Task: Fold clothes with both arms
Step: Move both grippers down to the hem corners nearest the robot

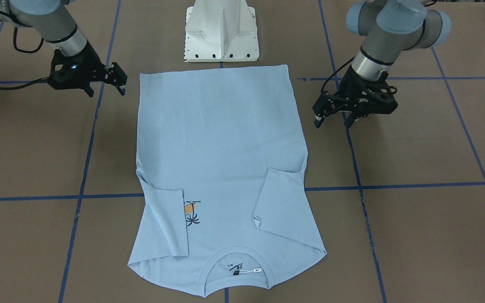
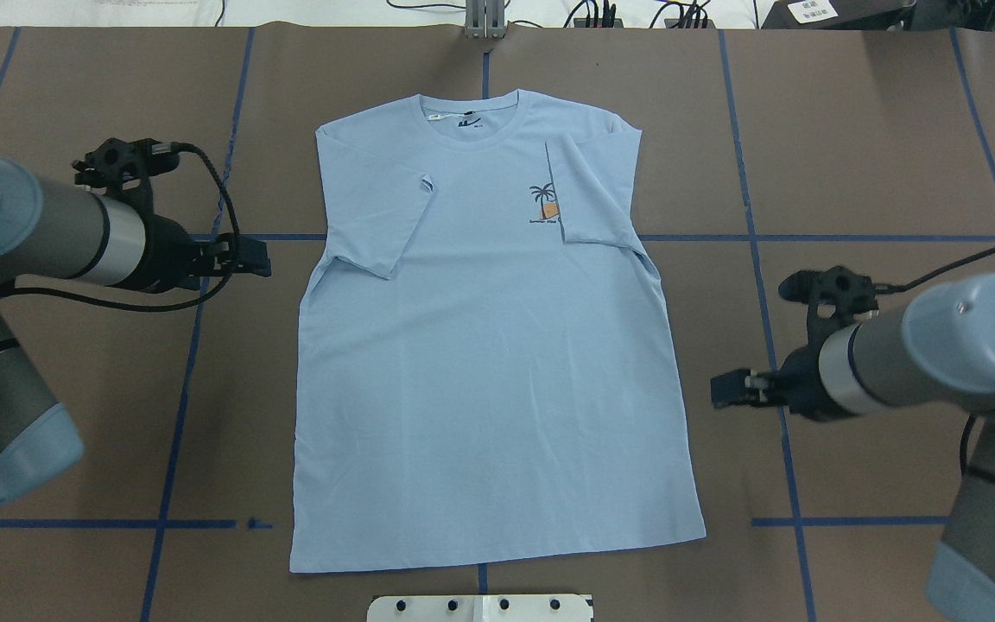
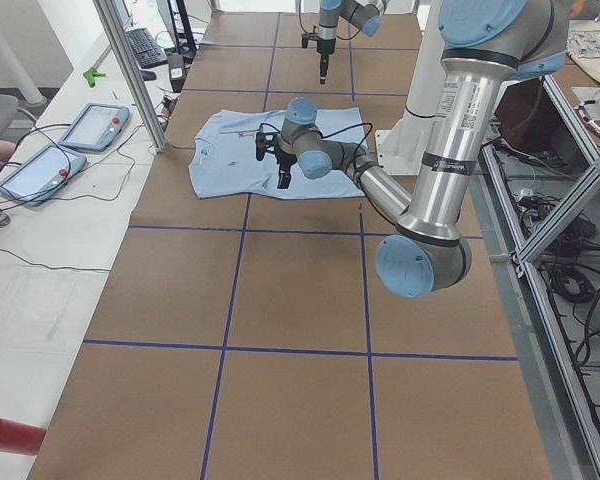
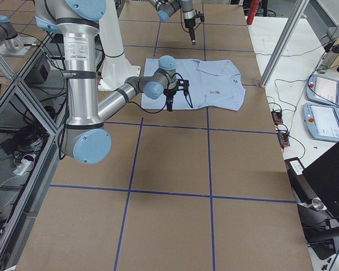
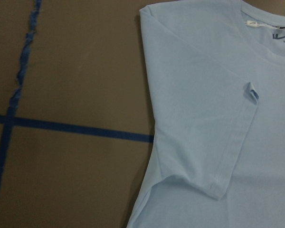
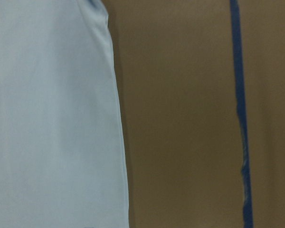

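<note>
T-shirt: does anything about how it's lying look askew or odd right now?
Slightly. Both sleeves are folded inward, but unevenly: the right sleeve lies straight and covers part of the palm print, while the left sleeve slants and has a small puckered corner. The T-shirt otherwise lies flat.

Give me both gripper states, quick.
Left gripper: open, empty, beside the T-shirt.
Right gripper: open, empty, beside the T-shirt.

No legible text: lettering on the T-shirt point(image 2: 480, 363), at collar tag point(image 2: 466, 122) and chest print point(image 2: 543, 206), is too small.
</note>
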{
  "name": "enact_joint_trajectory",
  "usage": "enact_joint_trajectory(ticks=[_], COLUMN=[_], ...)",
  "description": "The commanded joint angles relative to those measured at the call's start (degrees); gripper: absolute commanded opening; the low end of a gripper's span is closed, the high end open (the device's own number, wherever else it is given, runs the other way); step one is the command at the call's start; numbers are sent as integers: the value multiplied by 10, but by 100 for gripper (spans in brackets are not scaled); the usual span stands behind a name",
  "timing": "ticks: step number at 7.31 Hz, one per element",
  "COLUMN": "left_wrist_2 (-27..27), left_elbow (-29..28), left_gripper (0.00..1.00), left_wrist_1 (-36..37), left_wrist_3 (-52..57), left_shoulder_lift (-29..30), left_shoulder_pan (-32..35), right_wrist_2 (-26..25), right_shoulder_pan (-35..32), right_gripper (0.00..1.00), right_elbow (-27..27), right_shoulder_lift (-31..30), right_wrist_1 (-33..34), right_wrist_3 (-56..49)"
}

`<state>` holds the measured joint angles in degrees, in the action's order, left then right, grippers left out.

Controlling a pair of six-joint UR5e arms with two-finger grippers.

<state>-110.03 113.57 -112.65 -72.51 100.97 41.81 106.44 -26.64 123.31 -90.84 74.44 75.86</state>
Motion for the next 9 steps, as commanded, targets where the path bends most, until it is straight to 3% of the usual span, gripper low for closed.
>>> enact_joint_trajectory(ticks=[1,3,5,9], left_wrist_2=[1,3,3,3], left_elbow=[39,40,40,37], left_gripper=[100,100,100,100], left_wrist_1=[1,1,1,1], left_wrist_3=[0,-1,-1,0], left_shoulder_lift=[-31,-32,-31,-31], left_shoulder_pan=[-1,-1,-1,-1], right_wrist_2=[-122,-125,-121,-115], right_shoulder_pan=[154,182,182,179], right_gripper=[99,98,89,8], right_elbow=[3,-49,-48,-48], right_shoulder_lift=[-9,19,24,31], right_wrist_1=[-2,-3,-1,4], right_wrist_3=[93,97,97,95])
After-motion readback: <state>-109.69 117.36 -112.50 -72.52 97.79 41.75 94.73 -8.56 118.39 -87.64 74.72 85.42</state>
